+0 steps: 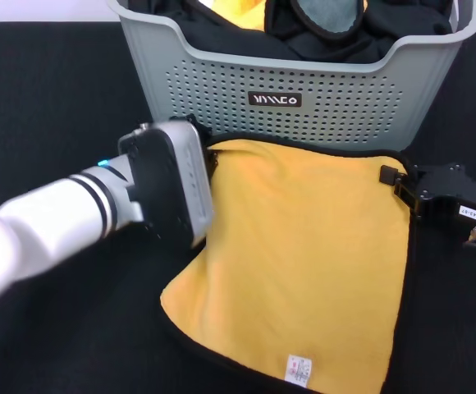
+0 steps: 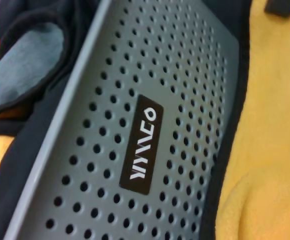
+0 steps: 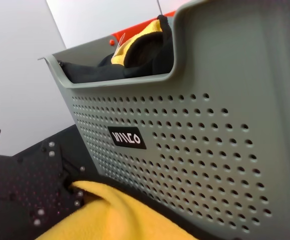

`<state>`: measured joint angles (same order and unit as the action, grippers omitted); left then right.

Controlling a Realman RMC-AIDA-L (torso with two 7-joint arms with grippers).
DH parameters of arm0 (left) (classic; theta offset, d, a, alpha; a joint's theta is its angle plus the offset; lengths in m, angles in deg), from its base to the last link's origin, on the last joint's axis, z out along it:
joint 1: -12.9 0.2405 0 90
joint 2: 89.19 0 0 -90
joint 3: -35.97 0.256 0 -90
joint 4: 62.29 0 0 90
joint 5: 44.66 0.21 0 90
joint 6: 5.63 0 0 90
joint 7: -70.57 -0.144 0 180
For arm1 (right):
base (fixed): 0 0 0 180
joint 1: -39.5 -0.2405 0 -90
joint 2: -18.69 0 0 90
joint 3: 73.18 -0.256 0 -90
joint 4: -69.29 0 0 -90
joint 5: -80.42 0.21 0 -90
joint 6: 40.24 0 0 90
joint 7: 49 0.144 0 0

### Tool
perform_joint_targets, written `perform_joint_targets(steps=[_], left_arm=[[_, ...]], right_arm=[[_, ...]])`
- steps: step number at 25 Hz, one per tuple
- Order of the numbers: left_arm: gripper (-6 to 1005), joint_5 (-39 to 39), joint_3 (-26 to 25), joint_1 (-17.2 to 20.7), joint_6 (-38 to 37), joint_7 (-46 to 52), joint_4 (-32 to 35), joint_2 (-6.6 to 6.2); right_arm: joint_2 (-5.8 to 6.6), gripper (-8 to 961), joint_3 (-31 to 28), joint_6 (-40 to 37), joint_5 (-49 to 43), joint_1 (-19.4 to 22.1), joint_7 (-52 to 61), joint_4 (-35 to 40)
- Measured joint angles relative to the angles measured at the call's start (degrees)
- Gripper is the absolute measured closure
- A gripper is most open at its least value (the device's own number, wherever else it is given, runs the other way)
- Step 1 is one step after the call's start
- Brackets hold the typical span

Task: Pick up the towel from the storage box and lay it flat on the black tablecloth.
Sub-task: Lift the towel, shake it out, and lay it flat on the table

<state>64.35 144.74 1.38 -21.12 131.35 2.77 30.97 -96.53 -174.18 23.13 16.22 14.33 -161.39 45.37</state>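
Towel spread on the black tablecloth in front of the storage box.

The towel (image 1: 304,263) is laid yellow face up at lower centre of the head view, on the black tablecloth (image 1: 49,98), its far edge just beside the storage box (image 1: 221,90) at top centre. The left gripper (image 1: 211,160) is positioned at the towel's upper left corner, the right gripper (image 1: 395,179) at its upper right corner. Both claws are closed on the cloth. More cloths are seen inside the box.
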Motion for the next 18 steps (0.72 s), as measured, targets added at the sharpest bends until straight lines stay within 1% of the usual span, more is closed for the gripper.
perform_joint_targets(steps=[4,11,14,18], left_arm=[[925,-0.16,6.93,0.91,11.53,-2.12,-0.92,0.02],[911,-0.77,7.85,0.53,12.50,-0.03,-3.49,0.07],[905,-0.78,7.95,0.77,12.47,1.24,-3.78,0.08],[896,-0.94,7.75,1.18,12.52,3.74,-3.47,-0.02]], right_arm=[[-0.03,835,-0.03,0.19,0.21,0.18,-0.15,0.01],[-0.10,833,0.00,1.97,0.52,0.41,-0.43,0.41],[-0.09,832,-0.04,3.54,1.13,1.35,-1.39,0.07],[-0.07,687,-0.25,5.95,2.74,2.85,-2.78,-0.08]])
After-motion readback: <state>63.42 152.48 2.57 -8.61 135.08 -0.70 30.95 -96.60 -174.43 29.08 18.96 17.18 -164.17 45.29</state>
